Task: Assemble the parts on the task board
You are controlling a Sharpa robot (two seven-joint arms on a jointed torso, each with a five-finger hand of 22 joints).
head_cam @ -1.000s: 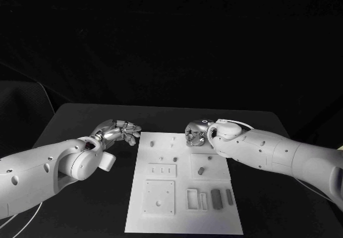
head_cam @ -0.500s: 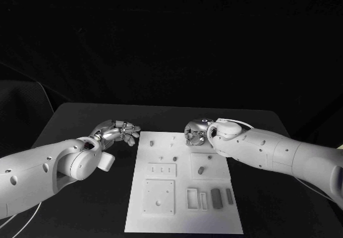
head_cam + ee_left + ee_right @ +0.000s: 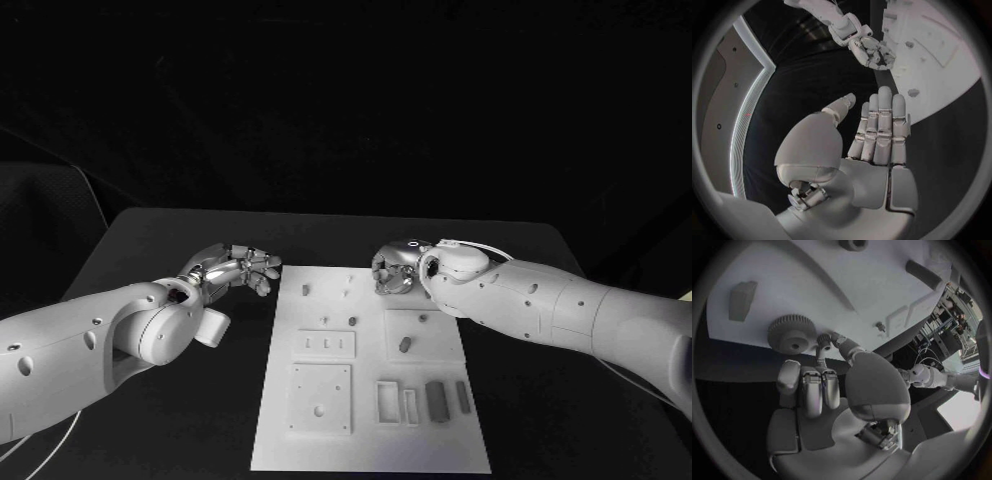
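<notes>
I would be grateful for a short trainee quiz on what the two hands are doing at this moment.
1. True or false: the left hand is gripping a part.
2. Which hand is at the far edge of the task board? A) the left hand B) the right hand C) both hands
3. Fill in: the toothed wheel lying on the board by the right hand's fingertips is a ____.

Key: 1 false: it holds nothing, with its fingers straight, over the black table beside the board. 2 B. 3 gear.
</notes>
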